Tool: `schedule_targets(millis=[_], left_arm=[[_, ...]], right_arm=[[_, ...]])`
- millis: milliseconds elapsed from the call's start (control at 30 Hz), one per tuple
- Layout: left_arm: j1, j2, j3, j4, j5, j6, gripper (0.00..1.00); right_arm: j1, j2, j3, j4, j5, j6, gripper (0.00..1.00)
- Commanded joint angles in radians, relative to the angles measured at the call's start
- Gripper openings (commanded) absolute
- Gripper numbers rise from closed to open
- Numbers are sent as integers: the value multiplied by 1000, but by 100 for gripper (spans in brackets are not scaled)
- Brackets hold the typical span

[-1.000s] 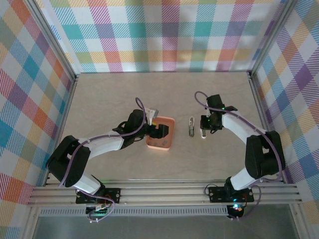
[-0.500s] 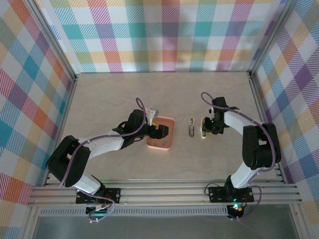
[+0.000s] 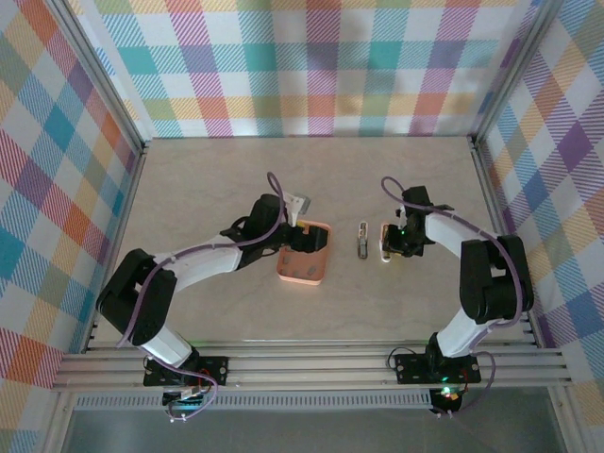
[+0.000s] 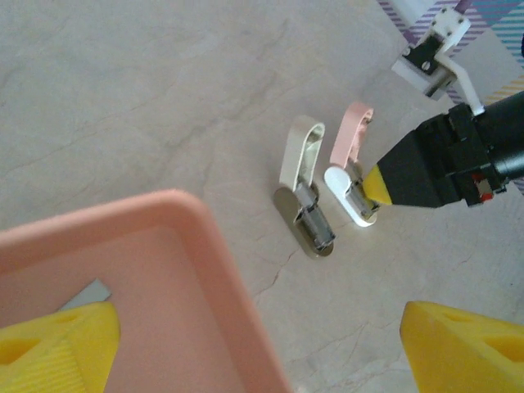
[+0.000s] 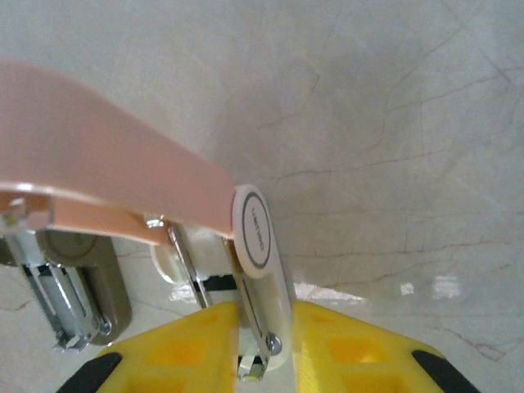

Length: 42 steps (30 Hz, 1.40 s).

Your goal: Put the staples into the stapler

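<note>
- My left gripper [image 4: 258,319] hangs over the right-hand edge of the orange tray [image 3: 300,272], its jaws spread wide and holding nothing.
- One of its yellow fingers [image 4: 57,344] hangs above the tray, and the other is outside it, above the bare table [image 3: 217,179].
- On the tray floor, just beside that inner finger, I see a small grey strip of the staples [image 4: 92,293]. Most of it is hidden behind the finger, so I cannot tell how many lie there.
- My right gripper [image 5: 264,344] is down at the table surface, to the right of the tray.
- Its jaws are closed in on the near end of the pink stapler [image 4: 348,143]. One yellow pad presses each side of the narrow white base.
- The pink stapler lies on the table with its pink lid swung up and open, so the metal channel shows along the base.
- The taupe stapler [image 4: 304,214] lies just beside it on the tray side. It is also open, with its pale lid raised, and neither of my grippers touches it.
- Both staplers sit between the tray and my right gripper, roughly parallel to each other.
</note>
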Motion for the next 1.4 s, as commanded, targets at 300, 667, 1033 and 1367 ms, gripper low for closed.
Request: schedule_targets(millis=[300, 667, 1033, 1367], left_arm=[[-34, 201, 345, -227, 2, 49, 85], [-72, 493, 695, -365, 110, 69, 83], [-79, 699, 917, -415, 134, 42, 71], [-78, 788, 1017, -488, 173, -42, 52]], right_arm=[[8, -239, -95, 83, -51, 61, 25], [86, -458, -324, 300, -74, 258, 27], [191, -481, -428, 433, 24, 447, 27], [208, -373, -469, 571, -25, 529, 27]])
